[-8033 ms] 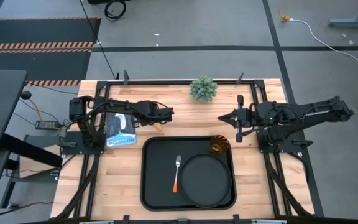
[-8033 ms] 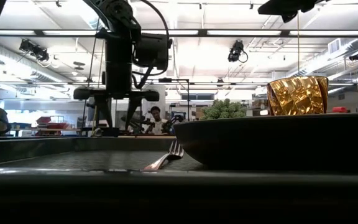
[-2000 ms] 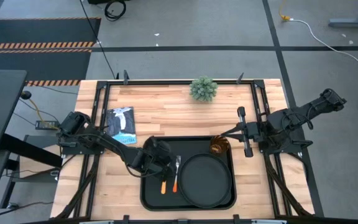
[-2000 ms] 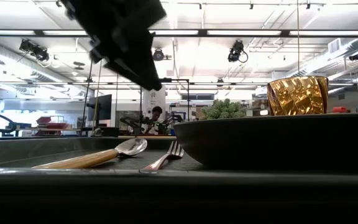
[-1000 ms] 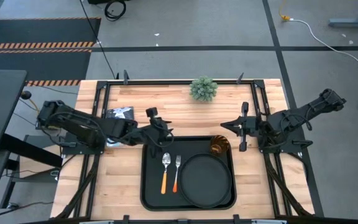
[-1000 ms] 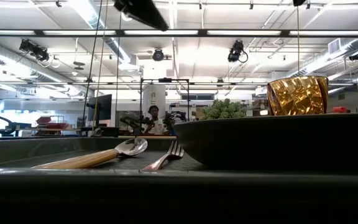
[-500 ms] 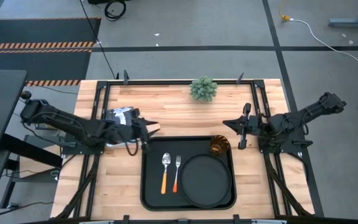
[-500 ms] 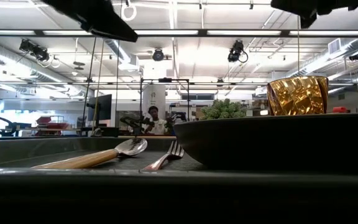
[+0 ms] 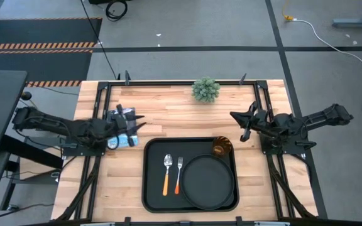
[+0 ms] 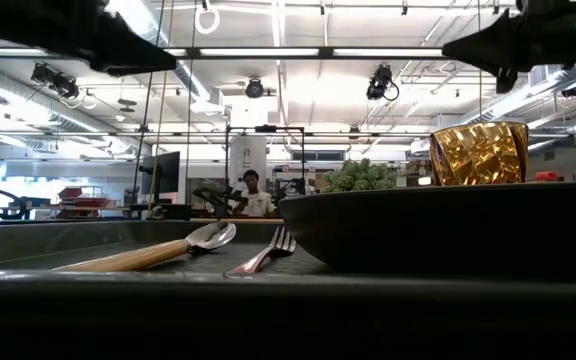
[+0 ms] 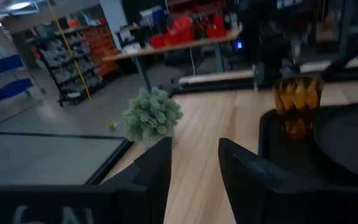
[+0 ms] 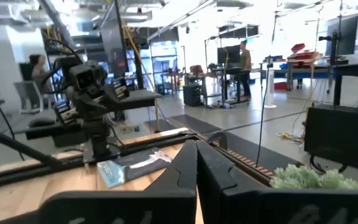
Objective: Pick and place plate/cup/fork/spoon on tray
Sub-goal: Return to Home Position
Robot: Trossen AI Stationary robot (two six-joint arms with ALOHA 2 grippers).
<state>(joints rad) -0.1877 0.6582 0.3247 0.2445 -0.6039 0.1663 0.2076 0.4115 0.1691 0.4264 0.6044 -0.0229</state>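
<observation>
The black tray (image 9: 151,188) lies at the table's near middle. On it rest the round black plate (image 9: 209,182), the amber cup (image 9: 222,147) at the tray's far right corner, the spoon (image 9: 167,172) and the fork (image 9: 179,172), side by side left of the plate, handles toward the near edge. The low view shows the spoon (image 10: 158,253), fork (image 10: 268,252), plate (image 10: 438,225) and cup (image 10: 478,152). My left gripper (image 9: 132,119) is open and empty, left of the tray's far left corner; its wrist view shows the gap (image 11: 194,155). My right gripper (image 9: 244,122) is shut and empty, beyond the cup; its fingers meet (image 12: 196,168).
A small green plant (image 9: 205,89) stands at the far edge's middle. A blue packet (image 9: 123,125) lies under my left gripper, partly hidden. Bare wood lies left and right of the tray. Black frame rails run along the table's sides.
My left gripper has drawn back from the tray's far left corner toward the table's left edge and now hangs over the blue packet, open and empty. The spoon and fork have stayed where they lie on the tray. My right gripper has shifted slightly toward the far edge.
</observation>
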